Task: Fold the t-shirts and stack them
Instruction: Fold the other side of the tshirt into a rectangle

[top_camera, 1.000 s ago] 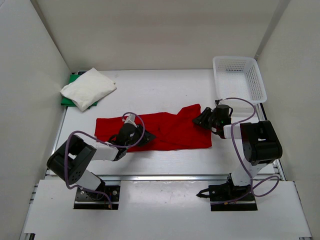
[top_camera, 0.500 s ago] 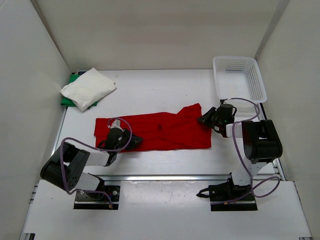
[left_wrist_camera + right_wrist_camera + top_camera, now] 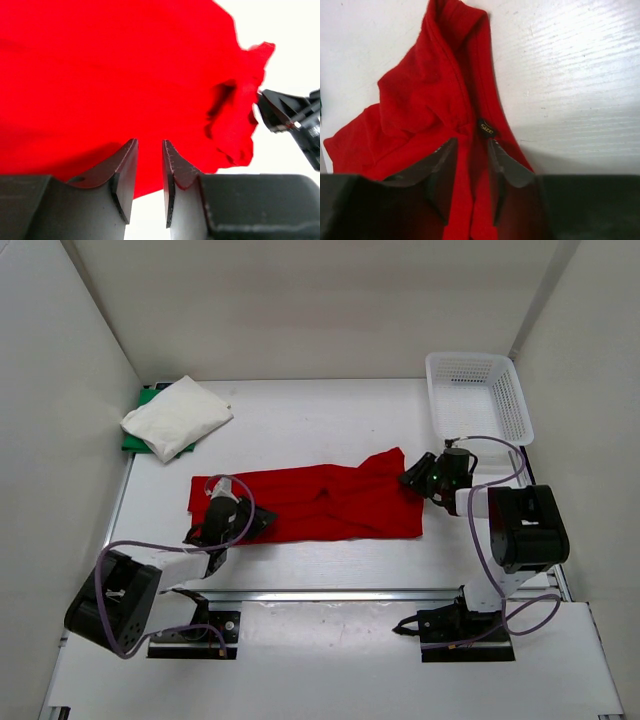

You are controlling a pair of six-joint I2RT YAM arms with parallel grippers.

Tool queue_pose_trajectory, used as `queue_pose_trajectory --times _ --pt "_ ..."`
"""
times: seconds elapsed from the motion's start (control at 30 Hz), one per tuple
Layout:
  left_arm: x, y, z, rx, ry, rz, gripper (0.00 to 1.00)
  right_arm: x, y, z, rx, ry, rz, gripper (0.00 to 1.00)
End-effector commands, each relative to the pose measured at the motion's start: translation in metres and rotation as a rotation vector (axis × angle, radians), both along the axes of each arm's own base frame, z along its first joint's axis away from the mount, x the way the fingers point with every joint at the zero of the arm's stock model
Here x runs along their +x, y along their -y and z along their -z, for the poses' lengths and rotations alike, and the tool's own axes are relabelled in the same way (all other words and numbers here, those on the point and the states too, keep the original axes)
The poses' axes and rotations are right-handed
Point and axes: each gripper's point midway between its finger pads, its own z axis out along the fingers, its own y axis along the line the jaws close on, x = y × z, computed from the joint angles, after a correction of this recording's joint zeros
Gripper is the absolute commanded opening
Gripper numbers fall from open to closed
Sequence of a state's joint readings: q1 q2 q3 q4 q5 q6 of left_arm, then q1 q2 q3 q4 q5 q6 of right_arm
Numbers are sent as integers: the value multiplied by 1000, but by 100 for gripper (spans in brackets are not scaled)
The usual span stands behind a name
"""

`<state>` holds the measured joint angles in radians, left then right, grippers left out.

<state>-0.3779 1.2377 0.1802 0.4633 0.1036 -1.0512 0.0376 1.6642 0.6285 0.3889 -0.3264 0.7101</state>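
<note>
Two of the three t-shirts are lying folded in the far-left corner of the table [image 3: 300, 420]. The white t-shirt [image 3: 178, 416], a plump, soft pad, is resting on the green t-shirt [image 3: 148, 395], of which only a corner and an edge are showing. On that showing, roughly two thirds of the job is being judged as done.

The red t-shirt [image 3: 320, 502] is lying unfolded in the middle of the table, drawn out into a long, flat band between the two arms. Its folding and its placing on the stack are not yet done.

Its right end is bunched into ridges around the collar, where a small dark size label [image 3: 486, 129] is showing. That end is being straddled by the right gripper [image 3: 471, 147], whose fingers are parted over the ribbed knit.

The left gripper [image 3: 149, 150] is being held at the shirt's near left edge. Its jaws are standing a narrow slit apart with red cloth behind them — whether any cloth is being nipped cannot be told.

The fabric is looking matte, thin and limp, and is creasing readily. The white mesh basket [image 3: 520, 410], of rigid plastic, is standing at the far right.
</note>
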Motion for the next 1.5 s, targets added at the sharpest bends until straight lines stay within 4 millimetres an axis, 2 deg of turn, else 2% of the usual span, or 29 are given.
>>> queue_pose_trajectory --times 0.0,0.07,0.1,0.13,0.17,0.2,0.27,0.3,0.33,0.37,0.4,0.47,0.53,0.57,0.63,0.67,0.73,0.77,0.8,0.93,1.0,1.03,1.1,1.23,1.3,1.4,1.43,1.47 --pt "25 16 -43 40 129 28 37 22 1 -35 -22 137 -6 31" --pt "35 23 -55 44 159 38 38 31 3 -45 -45 171 -1 33" --pt "47 24 -65 30 176 32 39 39 2 -49 -62 182 4 34" --pt "53 26 -61 29 155 45 38 46 3 -50 -76 184 3 33" --pt "58 27 -53 36 130 43 39 58 1 -60 -82 211 -2 34" --pt "68 24 -57 17 132 28 38 64 3 -52 -95 191 2 34" --pt "81 22 -46 -23 86 16 37 78 -1 -53 -105 191 -7 33" --pt "90 16 -50 -50 92 -12 37 81 2 -47 -119 177 5 34" --pt "95 11 -40 -57 64 -18 37 86 -1 -42 -130 173 0 34" --pt "98 10 -36 -72 47 -24 37 92 -3 -46 -133 187 -11 34" --pt "102 3 -34 -77 43 -46 37 92 -3 -36 -147 159 -11 34" --pt "105 -7 -21 -82 9 -77 36 99 -7 -27 -135 137 -28 34" --pt "107 -16 -14 -91 -10 -106 36 104 -10 -27 -139 142 -37 33" --pt "111 -19 -13 -96 -8 -117 36 102 -16 -20 -136 126 -58 32" --pt "112 -25 -10 -102 -15 -128 36 107 -13 -20 -128 119 -51 21" --pt "112 -27 -10 -104 -18 -133 35 108 -14 -21 -125 121 -45 19" --pt "112 -38 -5 -108 -28 -166 35 109 -5 -22 -164 118 -3 4" --pt "108 -44 -1 -119 -44 -181 35 110 0 -22 -185 114 21 0" --pt "107 -49 0 -129 -41 -193 35 110 0 -23 -191 113 31 0" --pt "96 -75 8 -131 -60 -260 35 105 27 -19 -230 70 118 0" --pt "95 -80 7 -120 -50 -267 34 105 39 -20 -249 69 157 1" --pt "95 -89 7 -126 -56 -293 35 103 47 -22 -247 67 184 0" --pt "98 -99 6 -117 -46 -314 35 105 53 -25 -263 71 206 0" --pt "101 -99 2 -123 -36 -308 35 108 53 -26 -252 76 200 0" --pt "102 -90 0 -120 -30 -276 36 108 49 -22 -245 69 187 4" --pt "106 -81 -13 -116 3 -237 36 107 41 -31 -230 93 150 28" --pt "110 -81 -21 -118 24 -237 36 106 41 -34 -225 97 156 30" --pt "108 -68 -30 -109 45 -196 36 106 35 -39 -201 108 140 34"
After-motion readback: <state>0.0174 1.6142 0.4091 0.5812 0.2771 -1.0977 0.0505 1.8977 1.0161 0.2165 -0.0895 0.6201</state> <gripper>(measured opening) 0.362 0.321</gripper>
